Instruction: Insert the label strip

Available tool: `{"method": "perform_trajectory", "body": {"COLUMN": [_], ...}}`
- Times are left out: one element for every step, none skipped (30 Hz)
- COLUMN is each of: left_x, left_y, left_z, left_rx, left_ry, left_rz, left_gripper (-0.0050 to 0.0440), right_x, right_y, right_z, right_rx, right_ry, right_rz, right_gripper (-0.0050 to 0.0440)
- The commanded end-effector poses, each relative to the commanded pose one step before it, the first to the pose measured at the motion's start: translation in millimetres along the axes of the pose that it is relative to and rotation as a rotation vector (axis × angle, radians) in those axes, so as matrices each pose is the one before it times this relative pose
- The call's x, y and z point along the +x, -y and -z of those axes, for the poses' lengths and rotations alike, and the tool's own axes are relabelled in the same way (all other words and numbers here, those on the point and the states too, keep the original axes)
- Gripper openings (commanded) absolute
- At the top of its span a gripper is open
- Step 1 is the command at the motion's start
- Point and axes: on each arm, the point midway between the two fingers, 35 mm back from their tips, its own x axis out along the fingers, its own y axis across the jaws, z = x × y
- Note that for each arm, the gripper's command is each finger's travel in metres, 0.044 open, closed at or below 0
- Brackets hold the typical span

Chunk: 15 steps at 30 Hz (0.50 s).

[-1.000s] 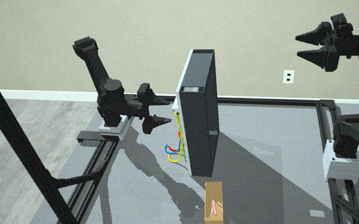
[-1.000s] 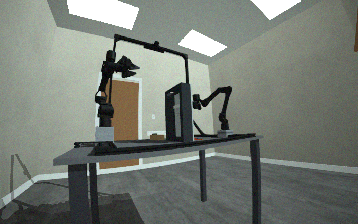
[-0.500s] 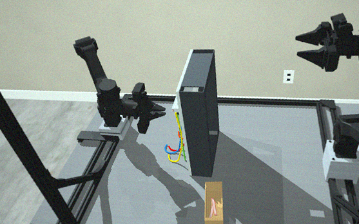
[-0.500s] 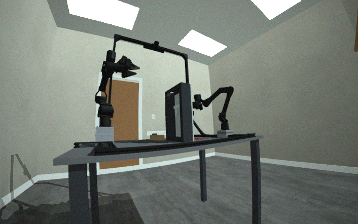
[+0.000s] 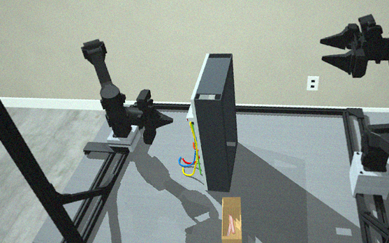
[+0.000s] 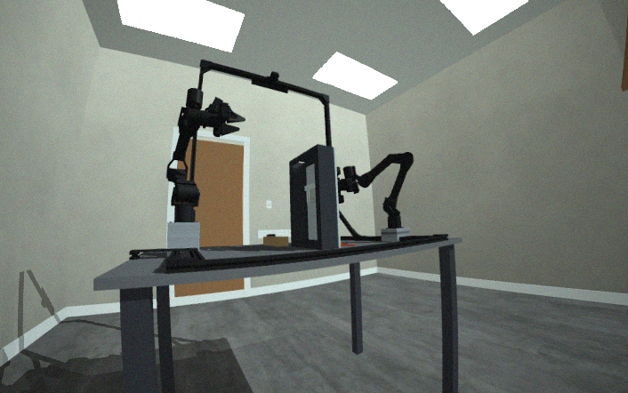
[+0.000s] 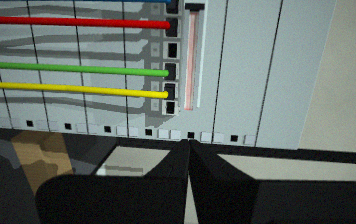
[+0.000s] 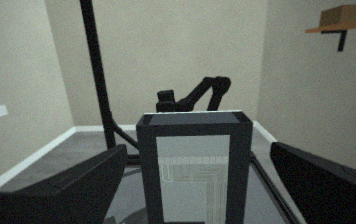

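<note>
You can't read any text, label wording, brand, number or sign in any of the four views. In your left wrist view, the pinkish strip [image 7: 190, 60] beyond the left gripper's fingertips shows no legible print. The small pale squares beside the network jacks [image 7: 170, 72], also out past that gripper, are too small and blurred for you to make out any marking. Nor can you read print on the strips [image 5: 230, 224] in the box [image 5: 232, 242].
</note>
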Motion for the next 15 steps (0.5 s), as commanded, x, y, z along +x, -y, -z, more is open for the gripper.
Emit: {"method": "perform_trajectory", "body": {"left_x": [-9.59,-1.59,0.0,0.0,-1.59,-1.59,-1.59,-1.58,-1.58,-1.57,-1.56,-1.56,-1.56,-1.55,-1.55], "left_y": [0.79,-0.23,0.0,0.0,-0.23,-0.24,-0.24,-0.24,-0.25,-0.25,-0.25,-0.26,-0.26,-0.26,-0.27], "left_z": [-2.5,-0.28,0.0,0.0,-0.29,-0.3,-0.32,-0.33,-0.34,-0.35,-0.36,-0.38,-0.39,-0.4,-0.41], "left_rx": [-0.00921,0.00016,0.0,0.0,0.00016,0.00017,0.00017,0.00018,0.00018,0.00019,0.00019,0.00019,0.0002,0.0002,0.00021], "left_ry": [0.00181,0.00004,0.0,0.0,0.00004,0.00004,0.00004,0.00003,0.00003,0.00003,0.00003,0.00003,0.00003,0.00002,0.00002], "left_rz": [0.00337,0.00003,0.0,0.0,0.00005,0.00007,0.00009,0.0001,0.00012,0.00014,0.00016,0.00018,0.00021,0.00023,0.00025], "left_gripper": [0.0,0.0,0.0,0.0,-0.0001,-0.0001,-0.0002,-0.0002,-0.0003,-0.0003,-0.0003,-0.0004,-0.0004,-0.0005,-0.0005], "right_x": [-0.1,0.0,0.0,0.0,0.0,0.0,0.0,0.0,0.0,0.0,0.0,0.0,0.0,0.0,0.0], "right_y": [-0.59,0.0,0.0,0.0,0.0,0.0,0.0,0.0,0.0,0.0,0.0,0.0,0.0,0.0,0.0], "right_z": [-2.92,0.0,0.0,0.0,0.0,0.0,0.0,0.0,0.0,0.0,0.0,0.0,0.0,0.0,0.0], "right_rx": [-0.00657,0.0,0.0,0.0,0.0,0.0,0.0,0.0,0.0,0.0,0.0,0.0,0.0,0.0,0.0], "right_ry": [0.00119,0.0,0.0,0.0,0.0,0.0,0.0,0.0,0.0,0.0,0.0,0.0,0.0,0.0,0.0], "right_rz": [0.0,0.0,0.0,0.0,0.0,0.0,0.0,0.0,0.0,0.0,0.0,0.0,0.0,0.0,0.0], "right_gripper": [0.044,0.044,0.044,0.044,0.044,0.044,0.044,0.044,0.044,0.044,0.044,0.044,0.044,0.044,0.044]}}
